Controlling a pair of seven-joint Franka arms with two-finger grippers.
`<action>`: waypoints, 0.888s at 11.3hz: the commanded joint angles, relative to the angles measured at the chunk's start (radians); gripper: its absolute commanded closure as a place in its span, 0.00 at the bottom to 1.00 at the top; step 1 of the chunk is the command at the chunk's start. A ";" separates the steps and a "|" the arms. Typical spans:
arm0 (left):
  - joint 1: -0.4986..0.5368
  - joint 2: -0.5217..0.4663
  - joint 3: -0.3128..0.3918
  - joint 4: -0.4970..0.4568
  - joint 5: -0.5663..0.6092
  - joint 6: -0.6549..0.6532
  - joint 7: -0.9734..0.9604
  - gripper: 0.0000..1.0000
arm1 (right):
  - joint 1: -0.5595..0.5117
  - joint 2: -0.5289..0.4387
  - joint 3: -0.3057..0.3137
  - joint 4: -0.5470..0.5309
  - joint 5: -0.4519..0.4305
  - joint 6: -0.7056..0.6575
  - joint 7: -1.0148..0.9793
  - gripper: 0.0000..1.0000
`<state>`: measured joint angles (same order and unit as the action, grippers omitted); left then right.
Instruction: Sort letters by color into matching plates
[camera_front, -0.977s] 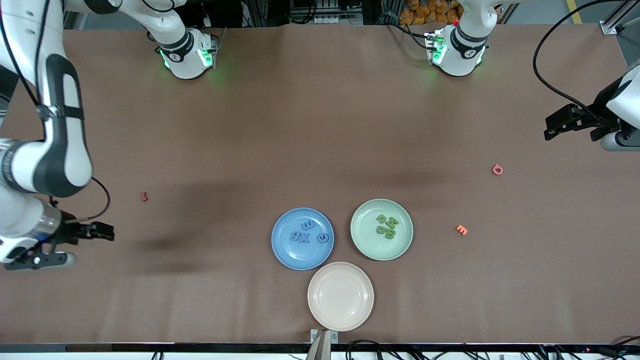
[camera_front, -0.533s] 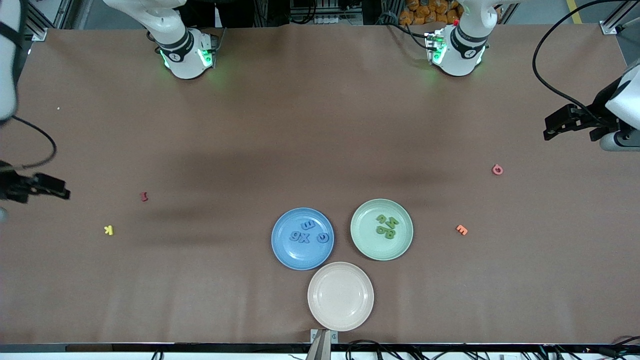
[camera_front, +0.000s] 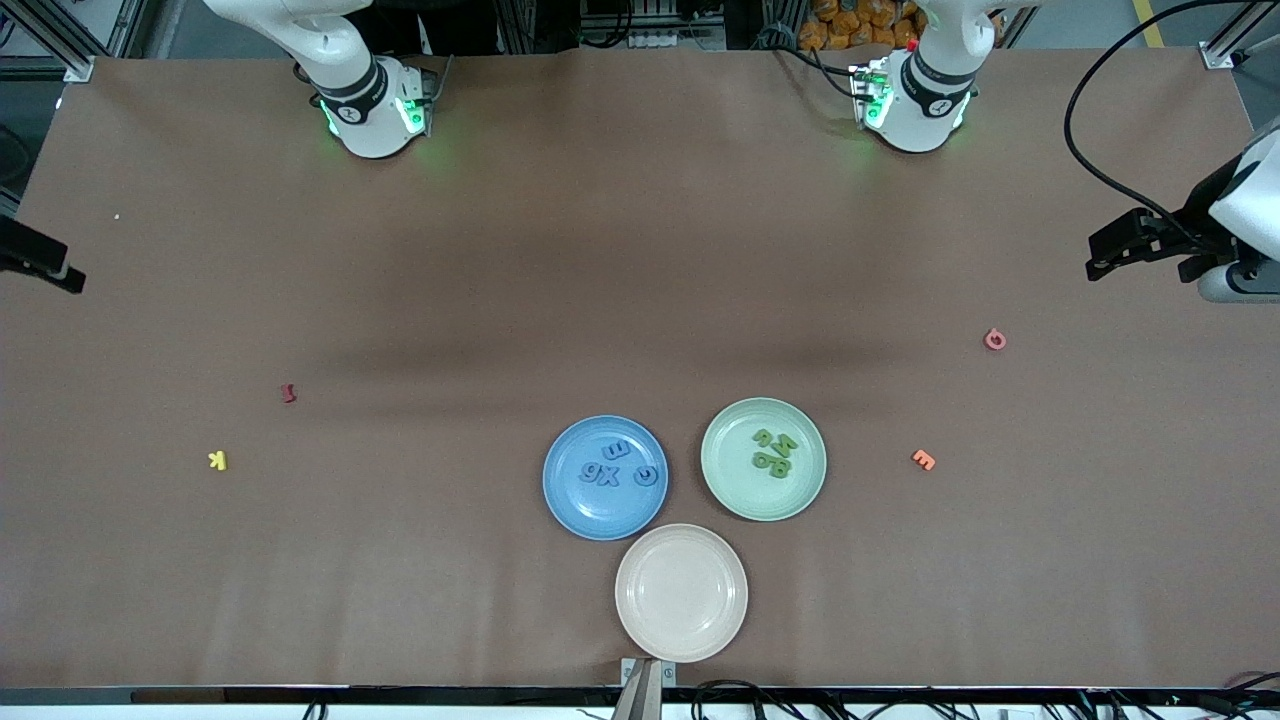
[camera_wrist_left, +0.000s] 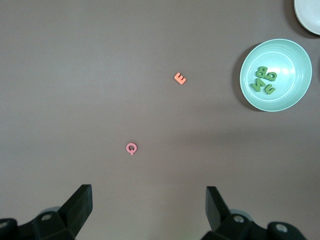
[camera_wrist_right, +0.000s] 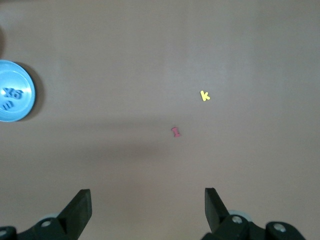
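Note:
The blue plate (camera_front: 600, 515) holds several blue letters (camera_front: 610, 473). Beside it, the mint green plate (camera_front: 738, 495) holds several green letters (camera_front: 775, 455). My left gripper (camera_front: 1100, 255) hangs open and empty over the left arm's end of the table. In the left wrist view it (camera_wrist_left: 149, 210) looks down on the table with an orange E and a pink piece, with the green plate (camera_wrist_left: 285, 55) and its green letters (camera_wrist_left: 264, 80) well off. My right gripper (camera_front: 62, 277) is at the table's edge at the right arm's end, open and empty (camera_wrist_right: 148, 210). The blue plate (camera_wrist_right: 22, 107) shows in the right wrist view.
An empty cream plate (camera_front: 681, 592) lies nearest the front camera. A dark red piece (camera_front: 289, 393) and a yellow K (camera_front: 217, 460) lie toward the right arm's end. An orange E (camera_front: 923, 459) and a pink piece (camera_front: 995, 339) lie toward the left arm's end.
My right arm has swung away from the table toward its edge, which uncovered the yellow K. My left arm has not moved. The plates and letters are unchanged.

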<state>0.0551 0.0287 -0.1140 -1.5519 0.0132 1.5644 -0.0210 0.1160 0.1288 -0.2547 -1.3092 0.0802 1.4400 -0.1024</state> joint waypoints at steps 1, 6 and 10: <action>0.002 -0.007 -0.007 0.001 0.016 -0.014 -0.011 0.00 | 0.040 -0.020 -0.008 -0.030 -0.011 -0.003 0.119 0.00; 0.003 -0.007 -0.007 0.001 0.016 -0.014 -0.010 0.00 | 0.083 -0.028 -0.009 -0.151 -0.052 0.103 0.234 0.00; 0.002 -0.006 -0.007 0.001 0.013 -0.012 -0.010 0.00 | 0.105 -0.047 -0.009 -0.160 -0.053 0.109 0.263 0.00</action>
<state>0.0550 0.0286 -0.1151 -1.5520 0.0132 1.5644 -0.0210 0.2018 0.1199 -0.2555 -1.4408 0.0477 1.5405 0.1401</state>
